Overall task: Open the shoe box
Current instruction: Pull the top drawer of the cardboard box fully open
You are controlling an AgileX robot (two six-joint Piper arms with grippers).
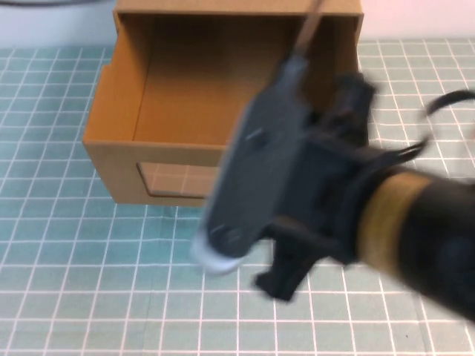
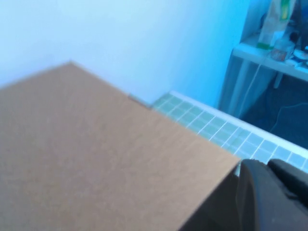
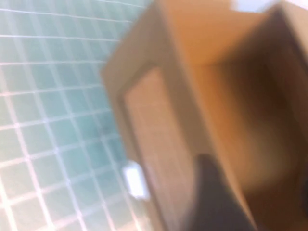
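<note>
- Most of the job is looking done: the brown cardboard shoe box (image 1: 111,141) is sitting toward the back of the teal grid-patterned table (image 1: 67,282) with its top wide open, and its bare inside is showing right down to the bottom.
- No lid is lying across the opening. A flat brown cardboard panel (image 2: 96,159) is filling most of the left wrist view. I am judging it to be the raised lid, though nothing is confirming that.
- The rectangular window (image 1: 174,180) cut into the front wall is facing the robot, and nothing is showing inside the box.
- The right gripper (image 1: 297,245) is hanging above the table, just in front of the middle of the box's front wall. I cannot tell whether it is open or closed, and nothing is showing in its hold.
- The left gripper (image 2: 272,192) is appearing only as a dark shape beside the edge of that cardboard panel, and it is not showing in the high view. I cannot tell its state, nor whether it is gripping the panel.
- What is remaining, as I am judging it, is little — making sure the lid is resting open on its own, then getting both arms clear of the box.
</note>
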